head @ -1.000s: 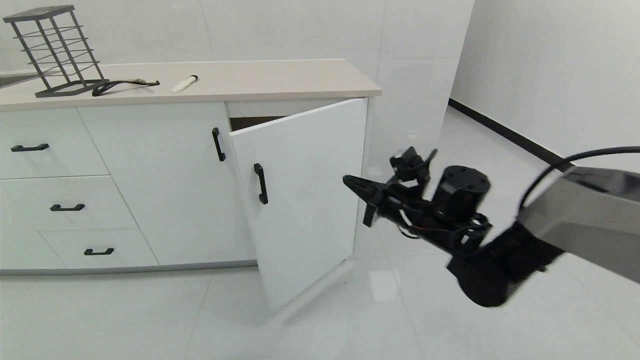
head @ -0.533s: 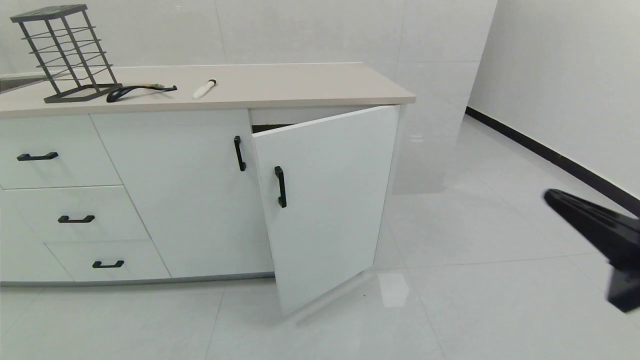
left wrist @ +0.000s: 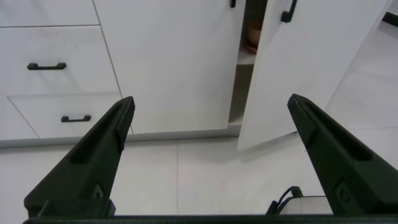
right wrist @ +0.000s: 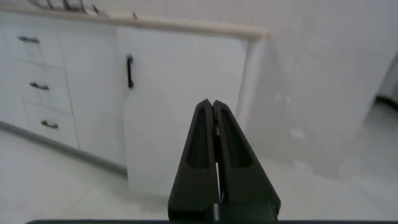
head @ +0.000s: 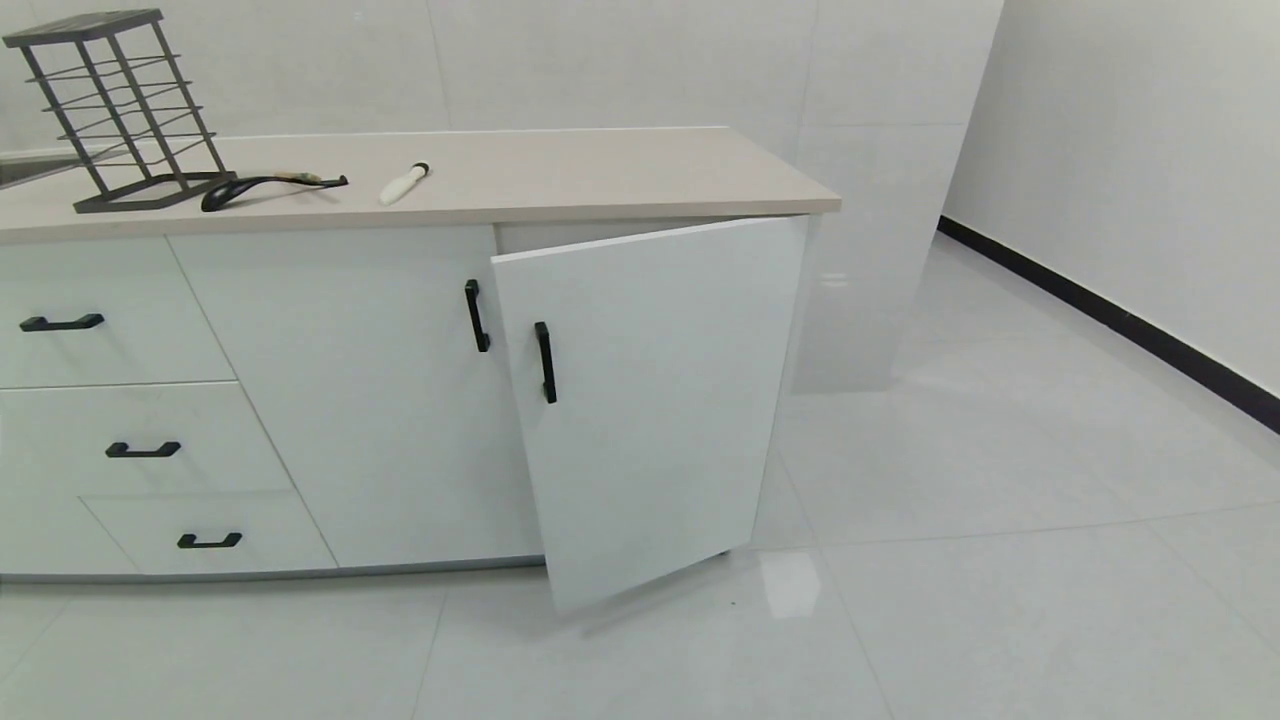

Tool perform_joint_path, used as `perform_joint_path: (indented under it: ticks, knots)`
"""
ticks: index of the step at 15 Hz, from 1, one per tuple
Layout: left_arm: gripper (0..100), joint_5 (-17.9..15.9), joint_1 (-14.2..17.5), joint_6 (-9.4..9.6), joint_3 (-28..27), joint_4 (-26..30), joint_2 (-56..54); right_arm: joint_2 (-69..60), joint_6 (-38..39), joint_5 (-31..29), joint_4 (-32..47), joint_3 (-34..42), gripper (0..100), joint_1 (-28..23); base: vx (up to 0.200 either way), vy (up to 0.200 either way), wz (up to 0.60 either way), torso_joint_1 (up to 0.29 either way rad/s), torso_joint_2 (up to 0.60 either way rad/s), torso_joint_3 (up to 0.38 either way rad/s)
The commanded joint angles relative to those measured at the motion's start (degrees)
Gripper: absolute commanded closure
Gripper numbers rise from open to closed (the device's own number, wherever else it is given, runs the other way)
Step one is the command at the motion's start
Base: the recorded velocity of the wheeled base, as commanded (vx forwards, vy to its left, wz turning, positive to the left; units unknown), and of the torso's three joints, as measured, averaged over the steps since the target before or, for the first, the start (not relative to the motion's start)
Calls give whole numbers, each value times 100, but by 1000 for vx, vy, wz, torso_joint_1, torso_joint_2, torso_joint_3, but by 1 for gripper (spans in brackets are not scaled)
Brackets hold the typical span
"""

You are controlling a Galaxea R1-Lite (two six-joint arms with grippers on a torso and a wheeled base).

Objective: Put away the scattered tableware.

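This is a kitchen, plain and white. A run of base cabinets stands against a tiled wall [head: 620, 60], with black-handled drawers [head: 100, 330] and a cupboard door [head: 660, 400] hanging ajar under a long beige surface [head: 560, 170]. On it sit a dark wire rack [head: 115, 105], a black utensil [head: 260, 183] and a white-handled utensil [head: 403, 184]. Glossy pale tiles cover the floor [head: 1000, 560], edged by a black baseboard [head: 1110, 320].

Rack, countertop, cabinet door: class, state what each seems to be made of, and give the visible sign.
Rack: likely metal, matt black coating; thin straight bars and wires.
Countertop: beige stone or laminate, matt; an even, seamless slab, so the look leaves it open.
Door: probably painted or laminated board, smooth white; a flat face with a soft sheen.
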Motion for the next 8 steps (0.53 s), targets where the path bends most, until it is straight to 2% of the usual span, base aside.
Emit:
perform_joint_path:
  ticks: [1, 2, 5, 8]
  knots:
    - [0, -2, 2, 6, 0, -2, 6, -695, -160, -735, 1213, 59, 100, -158, 0, 200, 0, 7, -2, 7]
    - [0, -2, 2, 6, 0, -2, 6, -695, -186, -954, 1495, -11, 100, -158, 0, 200, 0, 2, 2, -2]
    - [0, -2, 2, 6, 0, -2, 6, -695, -265, -1798, 1468, 59, 100, -158, 0, 200, 0, 2, 4, 4]
    - [0, -2, 2, 6, 0, -2, 6, -695, 86, -1780, 1503, 59, 100, -149, 0, 200, 0, 1, 1, -1]
